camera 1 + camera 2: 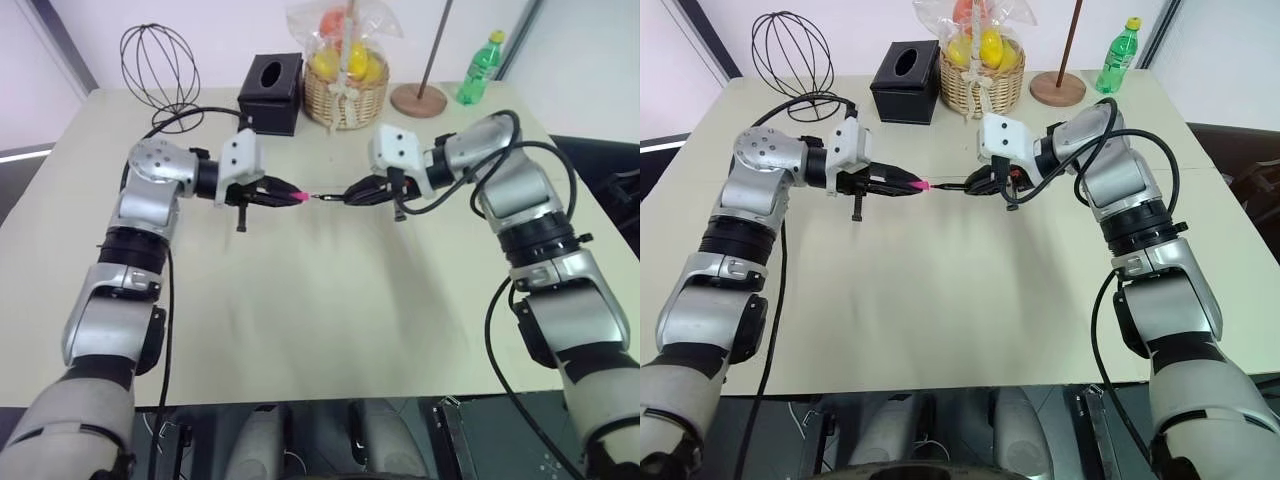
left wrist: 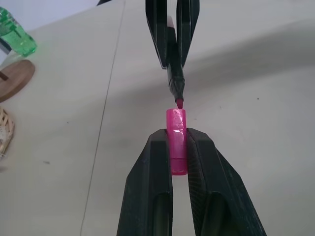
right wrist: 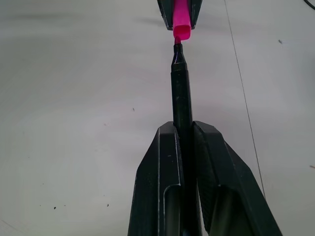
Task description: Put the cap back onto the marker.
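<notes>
Above the middle of the table, my left gripper (image 1: pixel 288 194) is shut on the pink cap (image 2: pixel 176 142), whose open end sticks out past the fingertips. Facing it from the right, my right gripper (image 1: pixel 352 192) is shut on the black marker (image 3: pixel 181 93), which points at the cap. The marker's fine pink tip sits right at the cap's mouth, lined up with it. I cannot tell whether the two touch. In the right wrist view the cap (image 3: pixel 181 24) shows just beyond the tip. In the left wrist view the marker (image 2: pixel 174 78) comes straight at the cap.
The beige table (image 1: pixel 300 330) spreads below both grippers. Along its far edge stand a wire cage-shaped frame (image 1: pixel 160 62), a black tissue box (image 1: pixel 272 92), a wicker basket of fruit (image 1: pixel 345 90), a round wooden stand base (image 1: pixel 418 99) and a green bottle (image 1: pixel 481 68).
</notes>
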